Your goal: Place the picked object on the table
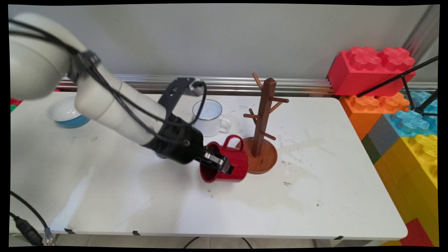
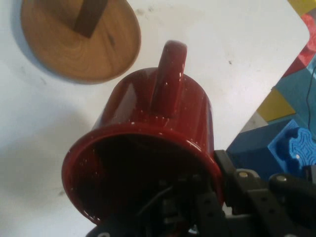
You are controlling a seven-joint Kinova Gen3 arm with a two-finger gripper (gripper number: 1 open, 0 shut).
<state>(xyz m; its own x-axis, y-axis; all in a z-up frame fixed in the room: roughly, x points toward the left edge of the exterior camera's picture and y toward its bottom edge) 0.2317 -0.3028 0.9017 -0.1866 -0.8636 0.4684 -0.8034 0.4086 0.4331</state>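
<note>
Tool (image 1: pixel 219 161) has the red mug (image 1: pixel 227 162) pinched by its rim, 1 finger inside, tipped sideways well above the counter (image 1: pixel 315 196). Wooden mug tree (image 1: pixel 263 119) right behind has bare pegs; white mug (image 1: pixel 210 117) farther back.

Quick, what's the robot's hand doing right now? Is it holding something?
End effector: closed on the rim of the red mug, one finger inside and one outside, holding it tipped on its side beside the wooden mug tree.
</note>
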